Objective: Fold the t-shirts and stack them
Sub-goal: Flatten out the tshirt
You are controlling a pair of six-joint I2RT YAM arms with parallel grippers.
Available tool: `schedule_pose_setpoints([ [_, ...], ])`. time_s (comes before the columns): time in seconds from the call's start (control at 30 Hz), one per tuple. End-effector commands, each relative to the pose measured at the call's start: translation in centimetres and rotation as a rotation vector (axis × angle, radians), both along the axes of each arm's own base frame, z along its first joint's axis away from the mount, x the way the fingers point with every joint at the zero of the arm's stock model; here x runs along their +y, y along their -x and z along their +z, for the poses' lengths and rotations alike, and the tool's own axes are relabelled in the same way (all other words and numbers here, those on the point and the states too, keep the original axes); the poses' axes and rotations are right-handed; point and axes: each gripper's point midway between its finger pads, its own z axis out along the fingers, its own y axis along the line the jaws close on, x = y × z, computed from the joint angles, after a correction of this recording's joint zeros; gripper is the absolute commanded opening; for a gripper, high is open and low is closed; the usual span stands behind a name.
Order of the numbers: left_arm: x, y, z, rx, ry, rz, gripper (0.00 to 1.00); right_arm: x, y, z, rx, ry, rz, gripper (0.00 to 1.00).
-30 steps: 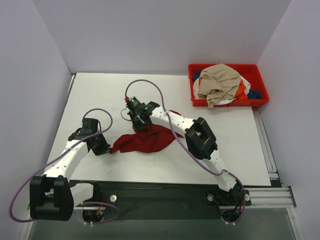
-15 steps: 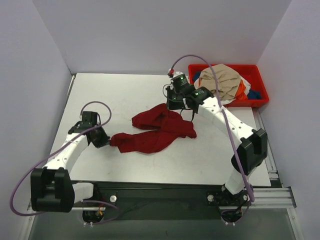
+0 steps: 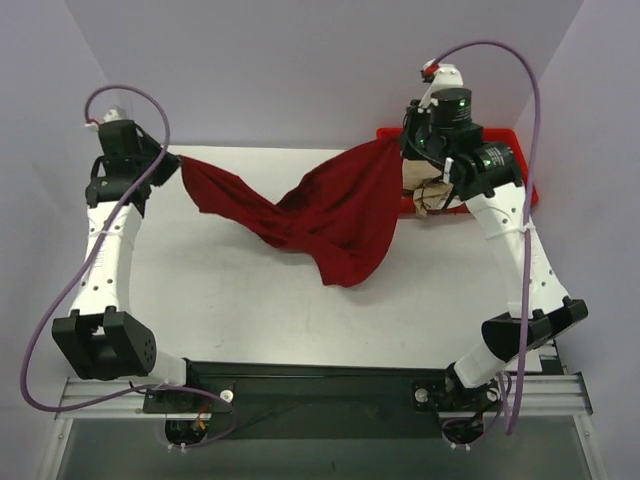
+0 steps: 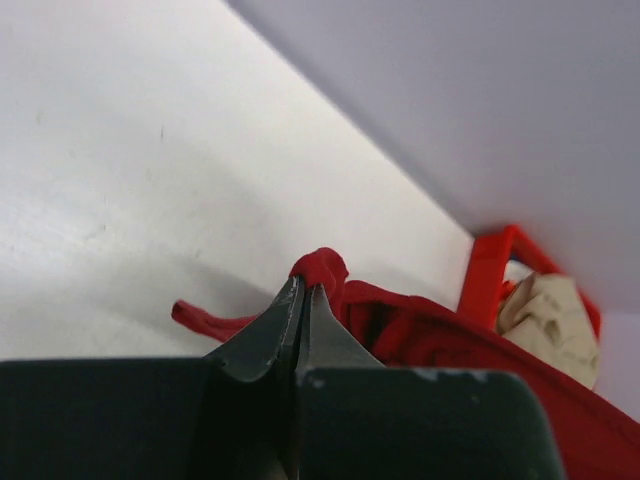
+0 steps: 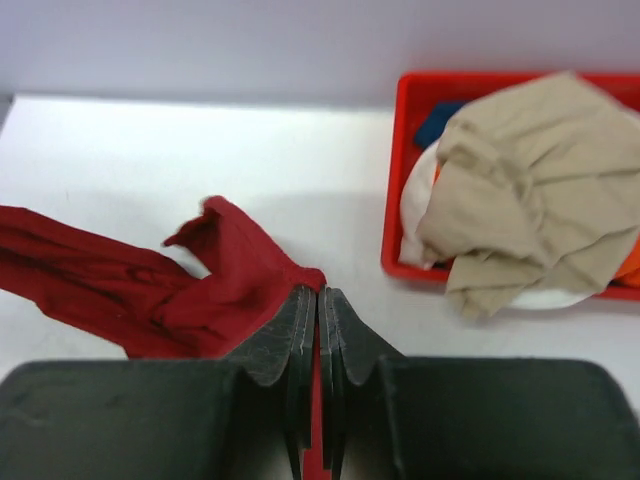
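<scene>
You have the left fingers (image 4: 288, 312) pinching one end of the dark red t-shirt (image 3: 340, 215) | right fingers (image 5: 305, 312) pinching the other end, cloth sagging between them over the bench (image 3: 230, 300) | red bin (image 5: 394, 200) right of right fingers: tan t-shirt (image 5: 530, 180) atop white cloth (image 5: 418, 215), orange cloth (image 5: 628, 268), blue cloth (image 5: 440, 122)

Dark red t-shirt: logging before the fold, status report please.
Left end effector and right end effector shut on dark red t-shirt. Cloth stretched between them, middle sagging. Red bin near right end effector, not blocking.
</scene>
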Motion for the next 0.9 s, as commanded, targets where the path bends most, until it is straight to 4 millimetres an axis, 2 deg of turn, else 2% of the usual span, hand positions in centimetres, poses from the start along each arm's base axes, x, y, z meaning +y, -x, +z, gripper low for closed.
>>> schedule_pose_setpoints([
  [0.0, 2.4, -0.6, 10.2, -0.271, 0.035, 0.08, 0.0, -3.8, 1.9, 9.0, -0.226, 0.026, -0.089, 0.0],
  [0.07, 4.5, 0.7, 13.6, -0.363, 0.027, 0.138, 0.0, -5.1, 2.7, 11.3, -0.285, 0.036, -0.12, 0.0],
  [0.1, 5.3, 1.4, 14.7, -0.39, 0.019, 0.163, 0.0, -6.3, 3.0, 12.3, -0.314, 0.061, -0.16, 0.0],
  [0.13, 7.0, 2.2, 15.6, -0.412, 0.007, 0.208, 0.0, -7.2, 3.9, 13.8, -0.351, 0.061, -0.185, 0.0],
  [0.17, 7.7, 3.7, 17.1, -0.451, -0.007, 0.239, 0.0, -8.1, 4.4, 14.5, -0.372, 0.069, -0.212, 0.0],
  [0.23, 9.6, 5.4, 17.6, -0.468, -0.024, 0.297, 0.0, -10.2, 5.7, 15.4, -0.402, 0.092, -0.279, 0.0],
  [0.27, 10.1, 6.8, 18.4, -0.488, -0.046, 0.336, 0.0, -10.7, 6.1, 15.8, -0.416, 0.096, -0.296, 0.0],
  [0.3, 10.3, 7.4, 18.4, -0.483, -0.06, 0.355, 0.0, -11.4, 6.5, 15.8, -0.42, 0.107, -0.32, 0.0],
  [0.37, 10.1, 8.4, 18.1, -0.476, -0.063, 0.365, 0.0, -12.0, 7.2, 15.0, -0.416, 0.116, -0.334, 0.0],
  [0.43, 9.6, 8.5, 17.8, -0.481, -0.047, 0.354, 0.0, -12.4, 7.5, 14.9, -0.425, 0.114, -0.343, 0.0],
  [0.53, 9.1, 7.7, 15.0, -0.429, -0.022, 0.329, 0.0, -12.5, 5.7, 12.6, -0.371, 0.129, -0.351, 0.0],
  [0.6, 8.8, 6.7, 11.9, -0.364, -0.006, 0.3, 0.0, -12.5, 4.1, 10.8, -0.331, 0.129, -0.354, 0.0],
  [0.67, 8.2, 5.7, 9.8, -0.331, 0.028, 0.261, 0.0, -12.8, 1.6, 8.7, -0.288, 0.118, -0.368, 0.0],
  [0.7, 8.0, 5.3, 6.9, -0.277, 0.035, 0.255, 0.0, -12.8, 0.0, 6.5, -0.24, 0.13, -0.372, 0.0],
  [0.73, 7.8, 5.1, 5.9, -0.259, 0.038, 0.245, 0.0, -13.0, -0.9, 5.5, -0.217, 0.13, -0.381, 0.0],
  [0.77, 7.9, 4.8, 3.9, -0.217, 0.047, 0.242, 0.0, -13.5, -1.7, 4.4, -0.191, 0.129, -0.394, 0.02],
  [0.8, 7.8, 4.8, 1.5, -0.163, 0.048, 0.238, 0.0, -13.4, -2.9, 2.6, -0.148, 0.147, -0.388, 0.13],
  [0.83, 7.7, 4.8, 0.0, -0.128, 0.045, 0.223, 0.0, -13.4, -3.1, 1.4, -0.114, 0.163, -0.382, 0.39],
  [0.87, 7.6, 4.6, -1.4, -0.095, 0.051, 0.211, 0.0, -13.0, -3.2, 0.6, -0.089, 0.16, -0.36, 0.51],
])
